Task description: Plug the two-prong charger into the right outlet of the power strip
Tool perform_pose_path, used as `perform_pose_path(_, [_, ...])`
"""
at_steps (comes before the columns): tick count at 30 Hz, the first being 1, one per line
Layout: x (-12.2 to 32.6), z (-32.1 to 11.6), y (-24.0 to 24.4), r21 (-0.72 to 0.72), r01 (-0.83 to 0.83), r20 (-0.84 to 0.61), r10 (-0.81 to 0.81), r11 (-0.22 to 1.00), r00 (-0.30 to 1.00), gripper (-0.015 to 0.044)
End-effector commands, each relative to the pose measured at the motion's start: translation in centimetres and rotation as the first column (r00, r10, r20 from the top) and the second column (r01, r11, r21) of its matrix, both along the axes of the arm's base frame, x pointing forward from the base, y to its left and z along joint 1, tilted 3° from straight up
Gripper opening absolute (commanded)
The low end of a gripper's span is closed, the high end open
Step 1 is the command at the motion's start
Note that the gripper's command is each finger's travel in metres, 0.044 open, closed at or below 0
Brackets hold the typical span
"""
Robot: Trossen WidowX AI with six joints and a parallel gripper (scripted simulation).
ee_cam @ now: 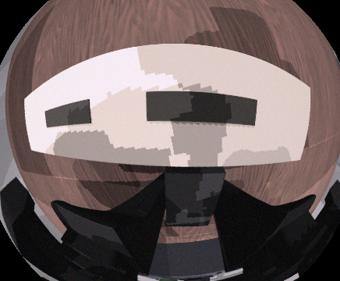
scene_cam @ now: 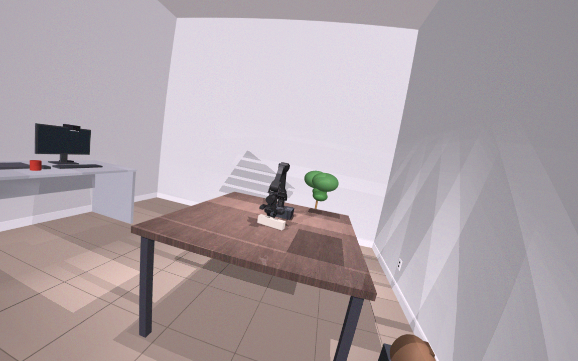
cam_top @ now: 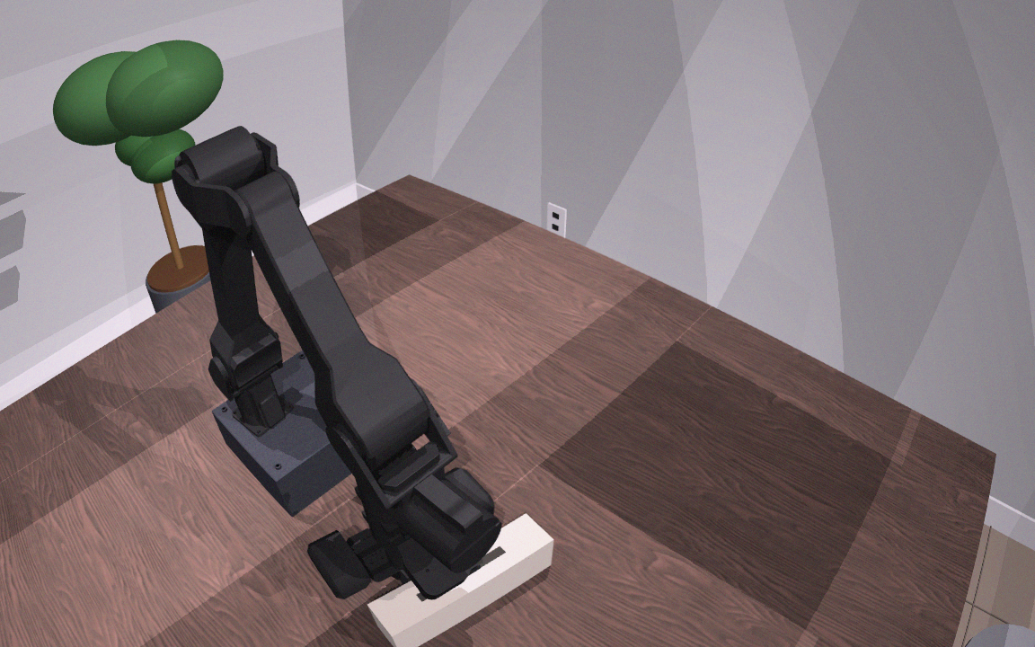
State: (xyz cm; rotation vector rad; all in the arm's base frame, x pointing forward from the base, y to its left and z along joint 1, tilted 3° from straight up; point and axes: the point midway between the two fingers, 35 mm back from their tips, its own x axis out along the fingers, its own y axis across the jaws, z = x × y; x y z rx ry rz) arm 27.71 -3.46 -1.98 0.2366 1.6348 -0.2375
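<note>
The white power strip (cam_top: 523, 553) (scene_cam: 278, 223) (ee_cam: 111, 129) lies on the table in front of the arm's base. In the wrist view it shows two dark slots, a short left outlet (ee_cam: 68, 113) and a longer right outlet (ee_cam: 201, 108). My gripper (ee_cam: 189, 178) (cam_top: 423, 580) (scene_cam: 269, 210) is shut on the dark two-prong charger (ee_cam: 187, 199) and is low over the strip. The charger's front end meets the strip just below the right outlet in the wrist view. Its prongs do not show. In the top view the wrist hides the charger.
The arm's grey base (cam_top: 287, 458) stands just behind the strip. A potted plant (cam_top: 143, 96) (scene_cam: 321, 183) stands off the table's far corner. The wooden table (cam_top: 706, 450) (scene_cam: 219, 233) reaches its edge at the right. A desk with a monitor (scene_cam: 61, 140) stands far left.
</note>
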Motion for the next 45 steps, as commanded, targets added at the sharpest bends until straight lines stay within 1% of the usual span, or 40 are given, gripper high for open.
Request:
perform_pose_path(1, [0.1,-0.1,0.0,0.002,-0.004,-0.003,0.004,1.0,1.0,0.0])
perform_pose_path(45, [1.8,0.0,-0.5,0.001,-0.004,-0.001,0.004,1.0,1.0,0.0])
